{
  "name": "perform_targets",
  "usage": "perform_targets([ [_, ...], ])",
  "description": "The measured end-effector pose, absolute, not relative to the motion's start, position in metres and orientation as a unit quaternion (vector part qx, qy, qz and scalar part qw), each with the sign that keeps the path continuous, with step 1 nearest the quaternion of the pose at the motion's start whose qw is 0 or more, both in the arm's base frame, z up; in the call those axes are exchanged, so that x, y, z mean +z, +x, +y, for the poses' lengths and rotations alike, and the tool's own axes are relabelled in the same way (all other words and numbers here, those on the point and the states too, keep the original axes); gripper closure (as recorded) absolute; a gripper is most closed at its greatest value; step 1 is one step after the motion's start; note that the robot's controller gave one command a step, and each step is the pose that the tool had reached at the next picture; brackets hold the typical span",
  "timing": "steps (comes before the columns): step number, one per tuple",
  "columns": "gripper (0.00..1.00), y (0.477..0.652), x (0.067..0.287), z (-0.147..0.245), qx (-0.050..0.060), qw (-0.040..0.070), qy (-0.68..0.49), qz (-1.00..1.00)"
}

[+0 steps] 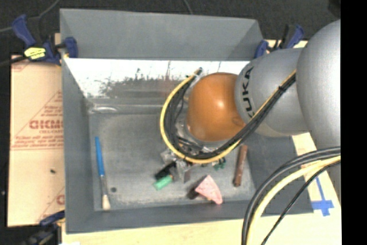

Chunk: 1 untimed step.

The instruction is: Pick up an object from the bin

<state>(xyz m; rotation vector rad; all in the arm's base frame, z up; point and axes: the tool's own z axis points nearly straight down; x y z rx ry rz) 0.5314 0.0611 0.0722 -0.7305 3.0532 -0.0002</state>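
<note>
My gripper point(179, 166) hangs low over the front middle of the bin floor, mostly hidden under the arm's orange cover. Just below and left of it lies a small green piece point(162, 182) with a black part point(167, 172) against it, touching or almost touching the gripper's tip. A pink wedge-shaped thing point(210, 190) lies to the front right of the gripper, with a dark bit at its left end. A tiny green thing point(219, 165) peeks out at the gripper's right.
A brown stick point(239, 164) lies near the right wall, pointing front to back. A long blue brush-like tool point(100, 162) with a pale wooden end lies along the left wall. The arm and its cables cover the bin's right back part.
</note>
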Motion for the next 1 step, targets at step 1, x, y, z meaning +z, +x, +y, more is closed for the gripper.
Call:
perform_targets([
  [1, 1.00, 0.5314, 0.0722, 0.0611, 0.000, 0.001, -0.233, 0.973],
])
